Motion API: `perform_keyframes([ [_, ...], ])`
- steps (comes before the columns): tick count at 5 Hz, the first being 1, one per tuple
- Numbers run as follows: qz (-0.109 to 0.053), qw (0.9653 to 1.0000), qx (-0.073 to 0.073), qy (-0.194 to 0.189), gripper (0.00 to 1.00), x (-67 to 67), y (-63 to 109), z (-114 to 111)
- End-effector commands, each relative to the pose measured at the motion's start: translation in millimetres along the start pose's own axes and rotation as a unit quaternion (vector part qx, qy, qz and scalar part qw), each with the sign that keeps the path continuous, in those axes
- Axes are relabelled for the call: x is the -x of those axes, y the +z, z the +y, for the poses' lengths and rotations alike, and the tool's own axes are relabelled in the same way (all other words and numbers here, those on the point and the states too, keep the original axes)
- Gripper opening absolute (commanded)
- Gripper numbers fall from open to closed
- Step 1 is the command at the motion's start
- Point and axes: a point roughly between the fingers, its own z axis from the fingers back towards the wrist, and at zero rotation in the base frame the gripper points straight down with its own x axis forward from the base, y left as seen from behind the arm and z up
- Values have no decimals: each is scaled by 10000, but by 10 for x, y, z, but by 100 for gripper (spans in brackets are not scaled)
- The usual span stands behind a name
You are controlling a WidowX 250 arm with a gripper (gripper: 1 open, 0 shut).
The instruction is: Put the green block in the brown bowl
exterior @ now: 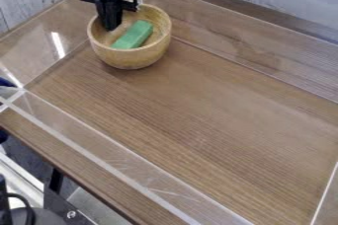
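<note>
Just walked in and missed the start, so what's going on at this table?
A single robot arm is working over a wooden table. Its gripper points straight down into the brown bowl, jaws shut. The green block already lies inside the bowl, tilted against the inner wall. Whether the fingers touch the block cannot be told from this view. Nothing else lies on the tabletop.

The green block (pixel 130 37), a small bright bar, lies flat inside the brown bowl (pixel 129 56), slanting toward two o'clock. The round, thick-walled, light wooden bowl stands upright at the table's eleven o'clock.
</note>
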Motion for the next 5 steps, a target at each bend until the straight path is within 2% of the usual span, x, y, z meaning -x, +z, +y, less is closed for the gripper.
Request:
perform_keyframes([
  [1,-270,9995,-142,-19,0,-93,175,34],
  [5,-188,9997,-140,-22,0,-104,120,22],
])
